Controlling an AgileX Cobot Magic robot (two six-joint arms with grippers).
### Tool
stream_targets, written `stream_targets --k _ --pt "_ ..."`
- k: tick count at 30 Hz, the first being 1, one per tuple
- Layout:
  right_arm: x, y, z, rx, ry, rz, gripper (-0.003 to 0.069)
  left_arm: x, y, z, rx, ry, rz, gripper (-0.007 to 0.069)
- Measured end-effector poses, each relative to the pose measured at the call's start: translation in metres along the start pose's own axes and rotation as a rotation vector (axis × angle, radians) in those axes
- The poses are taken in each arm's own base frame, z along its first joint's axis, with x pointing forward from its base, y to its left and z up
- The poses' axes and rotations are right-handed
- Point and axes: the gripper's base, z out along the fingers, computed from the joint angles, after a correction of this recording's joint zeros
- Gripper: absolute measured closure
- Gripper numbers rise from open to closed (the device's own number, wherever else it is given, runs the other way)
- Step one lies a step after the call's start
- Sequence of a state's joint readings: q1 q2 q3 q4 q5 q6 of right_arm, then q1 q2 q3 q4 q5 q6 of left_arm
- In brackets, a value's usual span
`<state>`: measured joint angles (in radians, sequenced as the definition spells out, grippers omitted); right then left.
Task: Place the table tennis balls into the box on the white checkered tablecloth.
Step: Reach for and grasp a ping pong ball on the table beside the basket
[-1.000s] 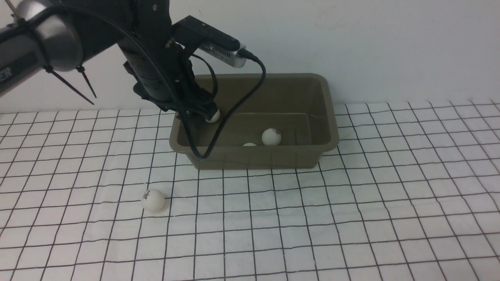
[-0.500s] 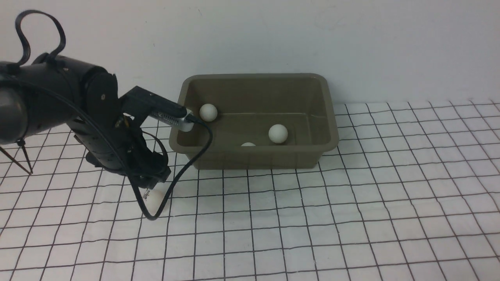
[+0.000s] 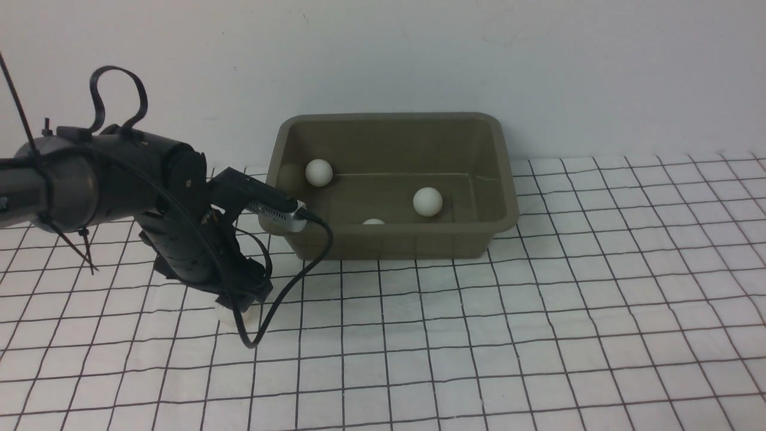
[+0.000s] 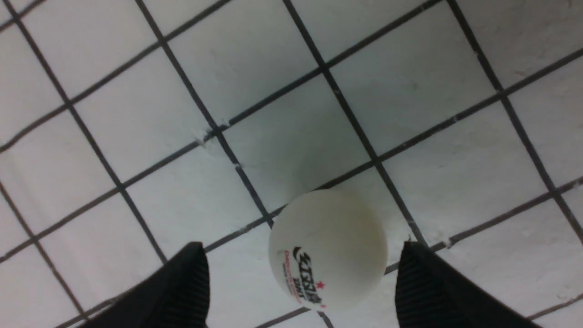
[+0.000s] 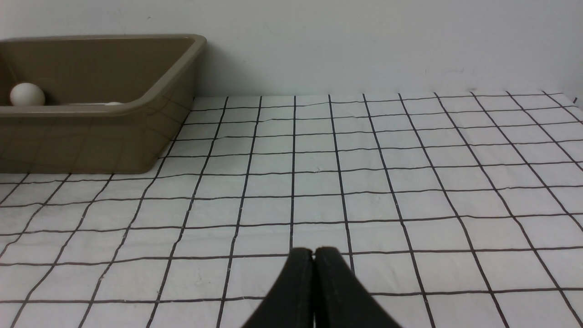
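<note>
Left wrist view: left tool point(image 4: 303, 249) wide open, straddling one ball point(image 4: 328, 248) on checkered cloth point(image 4: 255, 59), no contact seen. Three other balls point(image 3: 319, 172) point(image 3: 428, 202) point(image 3: 373, 222) lie in box point(image 3: 389, 245), beyond tool, rightward. Right tool point(image 5: 314, 255) closed, empty.

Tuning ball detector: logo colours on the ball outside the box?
Black lettering, red text and star, on the ball. Clearest in left wrist view.

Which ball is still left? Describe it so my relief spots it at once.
Start at the olive-grey box on the checkered tablecloth. Off its near left corner lies one white ball, inside the open left end effector. It alone sits outside the box, logo showing.
</note>
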<state>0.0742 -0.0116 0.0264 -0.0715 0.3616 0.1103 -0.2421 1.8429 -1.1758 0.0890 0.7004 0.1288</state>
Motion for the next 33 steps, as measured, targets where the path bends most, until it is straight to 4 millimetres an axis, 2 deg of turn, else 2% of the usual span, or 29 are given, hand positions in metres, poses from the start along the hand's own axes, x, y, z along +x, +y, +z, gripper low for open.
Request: stream_targets --k 17,19,22,23,27,33 --pt "0.000 0.000 0.000 0.000 0.000 0.004 0.0676 0.000 -0.005 0.036 0.035 0.024 -0.029 0.0150" --pt "0.000 0.000 0.000 0.000 0.000 0.004 0.0676 0.000 -0.005 0.037 0.036 0.026 -0.029 0.0167" --pt "0.000 0.000 0.000 0.000 0.000 0.004 0.0676 0.000 -0.005 0.037 0.037 0.027 -0.030 0.0239" --pt "0.000 0.000 0.000 0.000 0.000 0.004 0.0676 0.000 -0.005 0.037 0.037 0.027 -0.030 0.0275" --pt "0.000 0.000 0.000 0.000 0.000 0.004 0.0676 0.001 -0.005 0.030 0.038 0.043 -0.031 0.0272" --pt "0.000 0.000 0.000 0.000 0.000 0.005 0.0676 0.007 -0.003 -0.008 0.039 0.070 -0.023 0.0272"
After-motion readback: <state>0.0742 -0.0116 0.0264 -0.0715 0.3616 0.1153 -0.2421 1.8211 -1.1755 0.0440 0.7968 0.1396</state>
